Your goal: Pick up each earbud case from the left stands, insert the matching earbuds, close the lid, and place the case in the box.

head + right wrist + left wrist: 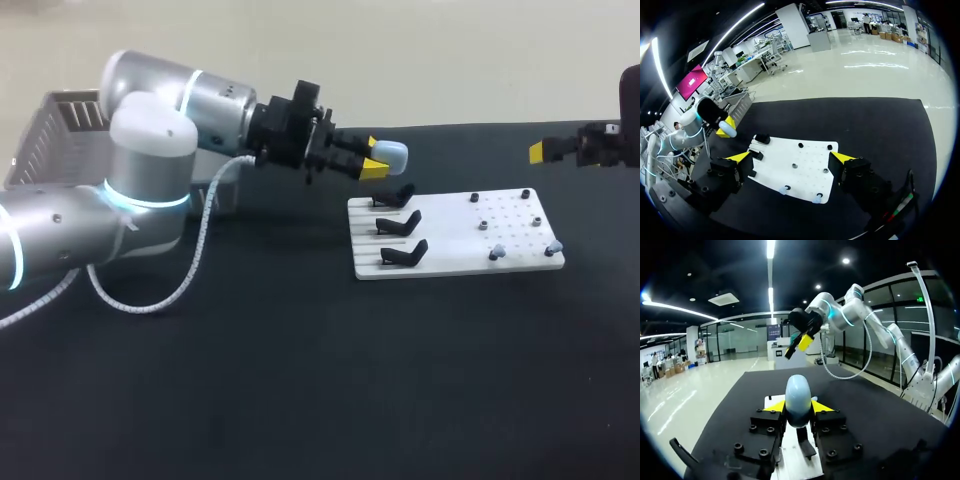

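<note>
A pale blue earbud case [391, 155] is in the air above the back left corner of the white board [455, 262], with my left gripper [374, 160] shut on it. In the left wrist view the case [798, 399] stands upright between the yellow tips. Three black stands [400, 222] on the board's left side hold nothing. Two pale earbuds [497, 253] [553, 246] sit at the board's front right. My right gripper [545, 151] hangs open beyond the board's right end. Its wrist view looks down on the board [805, 155], with the earbuds [785, 190] under it.
A grey mesh basket [55, 135] stands at the back left behind my left arm. A white coiled cable [200, 240] loops from that arm onto the black tabletop. Several small dark pegs [505, 215] dot the board's right half.
</note>
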`<act>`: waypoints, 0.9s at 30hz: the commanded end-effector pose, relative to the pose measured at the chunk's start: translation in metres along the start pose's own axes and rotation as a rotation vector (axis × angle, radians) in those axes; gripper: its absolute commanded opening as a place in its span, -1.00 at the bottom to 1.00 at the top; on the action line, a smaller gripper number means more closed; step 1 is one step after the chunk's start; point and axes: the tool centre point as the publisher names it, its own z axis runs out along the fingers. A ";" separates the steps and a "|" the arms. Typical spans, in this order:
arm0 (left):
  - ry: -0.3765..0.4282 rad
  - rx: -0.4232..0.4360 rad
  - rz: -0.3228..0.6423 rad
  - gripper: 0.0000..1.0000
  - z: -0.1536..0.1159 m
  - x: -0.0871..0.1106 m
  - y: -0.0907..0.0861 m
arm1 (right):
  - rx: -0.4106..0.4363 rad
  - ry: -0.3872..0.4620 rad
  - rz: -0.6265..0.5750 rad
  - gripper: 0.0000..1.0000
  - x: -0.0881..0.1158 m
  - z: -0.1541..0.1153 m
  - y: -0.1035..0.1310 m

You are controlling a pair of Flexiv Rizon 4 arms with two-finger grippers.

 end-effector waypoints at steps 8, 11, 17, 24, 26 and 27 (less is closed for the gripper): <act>-0.040 -0.189 -0.019 -1.00 -0.007 -0.015 -0.029 | 0.002 0.000 -0.001 1.00 0.000 -0.001 0.000; -0.054 -0.190 -0.020 -1.00 -0.010 -0.014 -0.030 | 0.002 0.000 -0.001 1.00 0.000 -0.001 0.000; -0.073 -0.181 -0.019 -1.00 -0.012 -0.012 -0.030 | 0.002 0.000 -0.001 1.00 0.000 -0.001 0.000; -0.081 -0.138 -0.002 -1.00 -0.010 -0.013 -0.027 | 0.002 0.000 -0.001 1.00 0.000 -0.001 0.000; -0.080 -0.125 0.006 -1.00 -0.009 -0.014 -0.026 | 0.002 0.000 -0.001 1.00 0.000 -0.001 0.000; -0.083 -0.109 0.013 -1.00 -0.009 -0.014 -0.026 | 0.002 0.000 -0.001 1.00 0.000 -0.001 0.000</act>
